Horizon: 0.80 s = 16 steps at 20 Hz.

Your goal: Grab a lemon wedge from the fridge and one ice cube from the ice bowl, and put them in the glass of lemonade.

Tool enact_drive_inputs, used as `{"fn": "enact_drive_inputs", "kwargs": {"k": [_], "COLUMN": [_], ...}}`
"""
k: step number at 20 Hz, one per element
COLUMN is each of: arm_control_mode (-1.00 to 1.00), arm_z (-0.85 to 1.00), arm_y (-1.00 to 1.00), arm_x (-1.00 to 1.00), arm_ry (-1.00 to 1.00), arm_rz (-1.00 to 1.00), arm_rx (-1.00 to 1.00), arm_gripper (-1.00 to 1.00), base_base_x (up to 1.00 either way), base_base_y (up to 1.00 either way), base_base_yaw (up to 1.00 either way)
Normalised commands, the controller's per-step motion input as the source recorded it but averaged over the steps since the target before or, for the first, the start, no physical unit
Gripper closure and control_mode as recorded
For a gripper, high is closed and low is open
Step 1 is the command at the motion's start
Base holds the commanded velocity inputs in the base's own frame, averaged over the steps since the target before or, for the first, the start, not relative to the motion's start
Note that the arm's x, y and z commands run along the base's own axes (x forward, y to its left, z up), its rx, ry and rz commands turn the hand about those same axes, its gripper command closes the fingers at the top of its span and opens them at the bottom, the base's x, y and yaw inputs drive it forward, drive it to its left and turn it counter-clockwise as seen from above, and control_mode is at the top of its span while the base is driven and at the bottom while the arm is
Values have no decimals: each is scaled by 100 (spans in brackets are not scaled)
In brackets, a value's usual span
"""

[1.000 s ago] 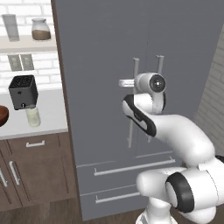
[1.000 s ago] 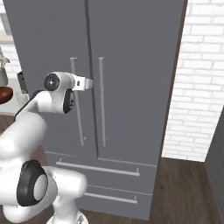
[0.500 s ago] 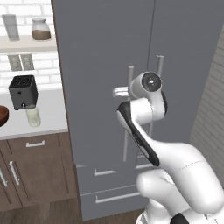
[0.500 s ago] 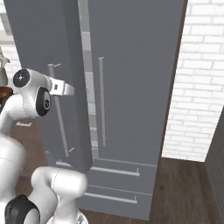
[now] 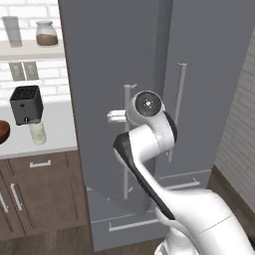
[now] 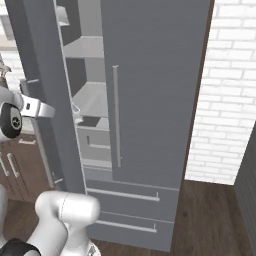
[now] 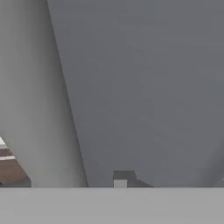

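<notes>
The tall grey fridge (image 5: 119, 55) has its left door (image 6: 42, 65) swung partly open, baring pale inner shelves (image 6: 92, 95). My gripper (image 5: 115, 116) is shut around that door's long vertical handle (image 5: 127, 164) at mid height, and something pale inside the fridge appears beside the door edge (image 6: 42, 109). On the counter, the glass of lemonade (image 5: 37, 133) stands in front of the black toaster (image 5: 26, 103). The reddish-brown ice bowl (image 5: 2, 130) peeks in at the left edge. The lemon wedge is hidden. Up close, the hand view has the grey door face (image 7: 144, 87).
The right fridge door (image 6: 155, 75) is closed, with its bar handle (image 6: 116, 115). Two drawers (image 6: 125, 196) sit below. Brown cabinets (image 5: 35, 194) carry the counter on the left, and a white brick wall (image 6: 220, 100) borders the fridge on the right. Jars stand on a shelf (image 5: 46, 35).
The left fridge door has swung from closed to partly open, with my gripper on its handle moving left and toward the base. The inner shelves have come into sight.
</notes>
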Motion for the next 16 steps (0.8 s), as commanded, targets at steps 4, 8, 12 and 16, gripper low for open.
{"fn": "enact_drive_inputs", "kwargs": {"k": [4,8,12,16], "arm_control_mode": [-100,-100,-100,-100], "arm_z": [9,22,55,75], "arm_y": [39,6,0,-2], "arm_x": [-67,-87,-100,-100], "arm_ry": [5,-5,-17,-25], "arm_rz": [0,0,4,8], "arm_rx": [-3,0,6,22], "arm_gripper": [-100,-100,-100,-100], "base_base_x": [0,0,0,0], "base_base_y": [0,0,0,0], "base_base_yaw": [0,0,0,0]}}
